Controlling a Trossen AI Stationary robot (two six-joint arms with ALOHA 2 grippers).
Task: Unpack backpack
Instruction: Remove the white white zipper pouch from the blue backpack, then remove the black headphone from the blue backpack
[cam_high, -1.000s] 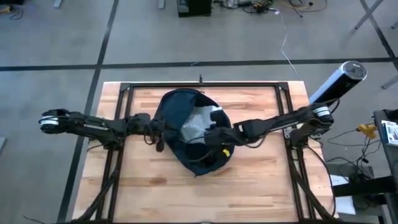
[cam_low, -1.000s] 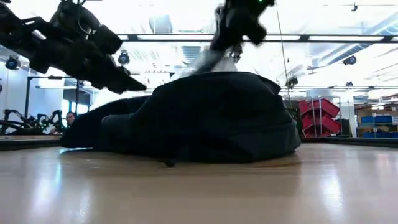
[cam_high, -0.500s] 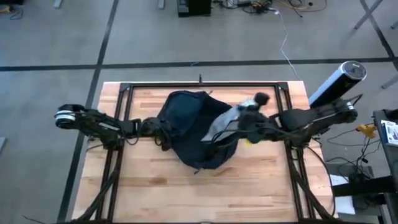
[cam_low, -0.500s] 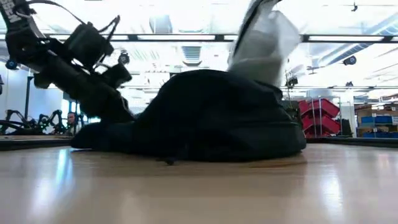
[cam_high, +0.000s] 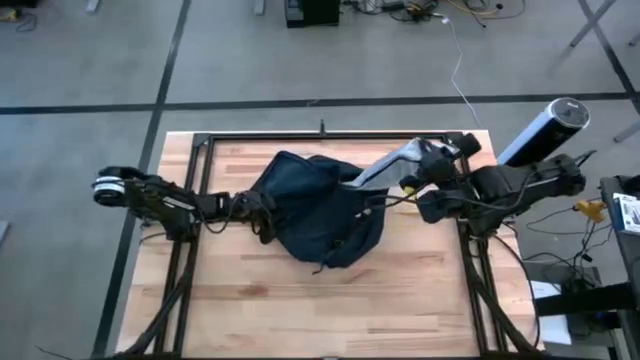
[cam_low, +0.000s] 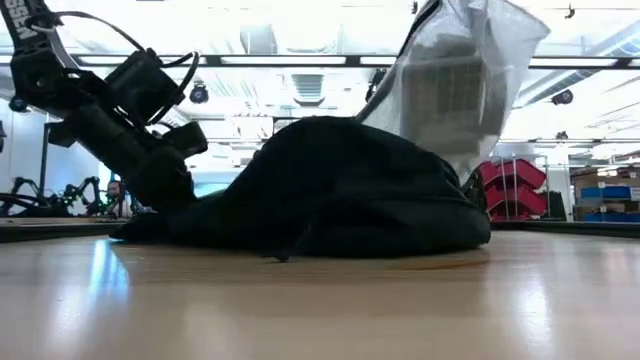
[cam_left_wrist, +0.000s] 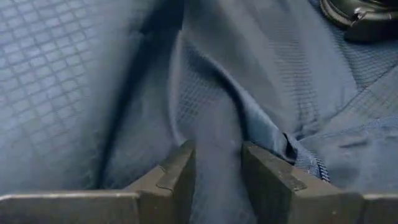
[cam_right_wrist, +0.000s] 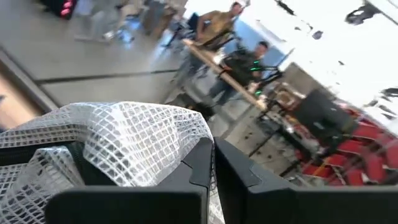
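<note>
- The backpack (cam_high: 320, 215) lies slumped in the middle of the wooden table (cam_high: 400, 300), a dark navy heap, its opening turned toward the right arm's side
- Right gripper (cam_high: 428, 160) is up over the table's far right part, fingers pinched together on a silvery-grey mesh pouch (cam_high: 385, 170); the right wrist view shows the two fingers pressed tight with the gridded mesh (cam_right_wrist: 124, 140) bunched between them
- In the low view the mesh pouch (cam_low: 455, 85) hangs high above the bag, with something dark and boxy showing through it; its lower end reaches down to the backpack (cam_low: 330, 190), and I can't tell whether it is fully clear of the opening
- Left gripper (cam_high: 262, 207) is down at the bag's left edge, clamped on a fold of the navy fabric (cam_left_wrist: 214, 155); the left wrist view shows that fold squeezed between the fingers, pinning the bag in place
- A dark rounded object (cam_left_wrist: 360, 15), maybe headphones, sits in the corner of the left wrist view on the fabric, too little of it showing to be sure
- My read on progress: nothing is set down on the table yet, so this pouch is the first item coming out; it needs placing aside, and whatever remains inside is yet to be pulled
</note>
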